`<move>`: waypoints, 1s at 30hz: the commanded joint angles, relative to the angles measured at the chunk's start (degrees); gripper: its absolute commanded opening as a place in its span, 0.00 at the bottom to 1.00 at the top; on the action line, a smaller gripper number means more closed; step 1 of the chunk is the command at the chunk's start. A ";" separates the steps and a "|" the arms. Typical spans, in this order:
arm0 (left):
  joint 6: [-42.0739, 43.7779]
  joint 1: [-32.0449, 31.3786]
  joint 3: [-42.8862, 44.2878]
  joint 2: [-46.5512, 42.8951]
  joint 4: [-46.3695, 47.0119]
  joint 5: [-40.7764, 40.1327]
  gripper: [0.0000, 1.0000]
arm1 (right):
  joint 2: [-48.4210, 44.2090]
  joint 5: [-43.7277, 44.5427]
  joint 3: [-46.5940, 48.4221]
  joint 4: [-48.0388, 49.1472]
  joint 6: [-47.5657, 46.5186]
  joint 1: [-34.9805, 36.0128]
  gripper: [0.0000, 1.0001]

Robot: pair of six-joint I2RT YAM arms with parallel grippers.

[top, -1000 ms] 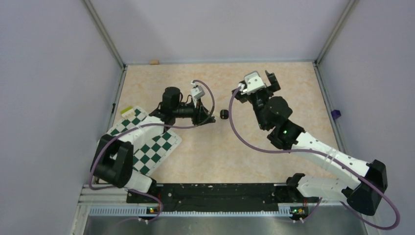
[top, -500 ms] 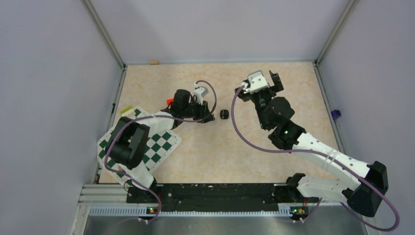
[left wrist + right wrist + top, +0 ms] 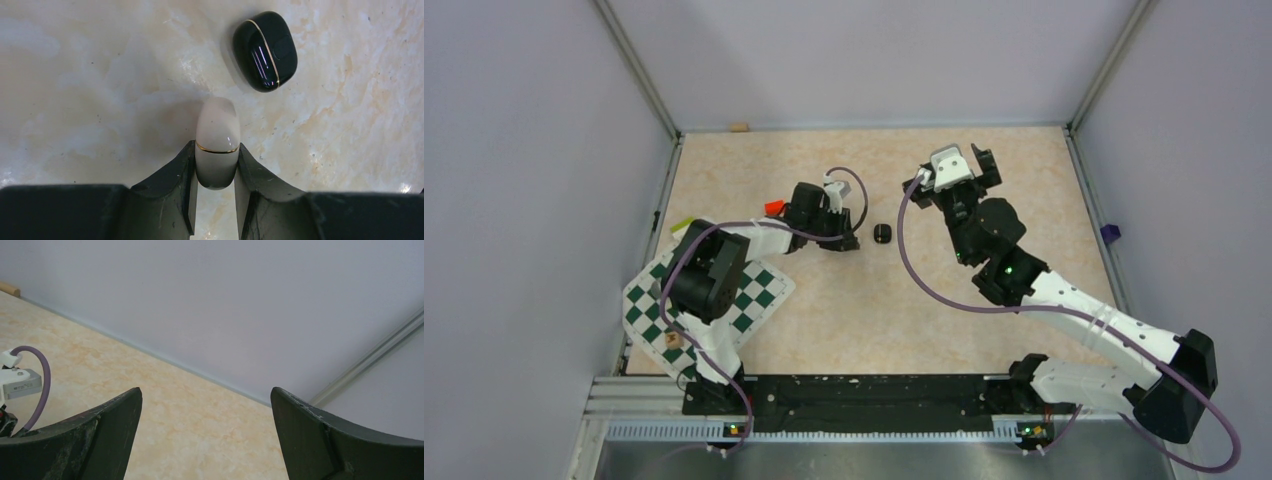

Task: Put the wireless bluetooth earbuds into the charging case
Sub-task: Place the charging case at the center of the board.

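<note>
**Tim:** Where is the case?

**Mia:** The left arm bends over the mat [image 3: 759, 295] and reaches out low. The left claw [image 3: 216, 150] is clamped on the case [image 3: 217, 125] and pinches its near end. The far end sticks out. I cannot tell if it touches the table [image 3: 90, 90].

**Tim:** And the other case?

**Mia:** One black charging case lies on the table just past the held one, at one o'clock. They are not touching.

**Tim:** How will it handle?

**Mia:** I think it is light, hard and shiny, so it may slip. Pinch its two long sides softly.

**Tim:** And the right arm?

**Mia:** It is farther back, at two o'clock from the black case. It is lifted, and the right claw [image 3: 205, 392] tips up at the back wall. Its jaws are wide apart and hold nothing.
</note>
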 commanded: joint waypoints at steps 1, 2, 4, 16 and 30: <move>-1.64 0.10 3.04 0.85 -0.77 -2.48 0.22 | -1.54 -1.18 -0.46 0.92 1.20 -0.57 0.98; -1.75 0.04 3.17 0.90 -0.95 -2.60 0.27 | -1.55 -1.22 -0.48 0.92 1.20 -0.57 0.98; -1.81 0.04 3.19 1.08 -1.10 -2.76 0.33 | -1.64 -1.27 -0.48 0.92 1.19 -0.53 0.98; -1.98 -0.09 0.99 -1.36 0.25 -4.63 0.57 | -2.02 -1.05 -0.69 1.34 0.98 -0.62 0.98; 5.47 0.16 0.79 -13.37 -2.77 -9.52 0.99 | -2.80 -10.32 6.57 -15.10 10.59 -9.16 0.99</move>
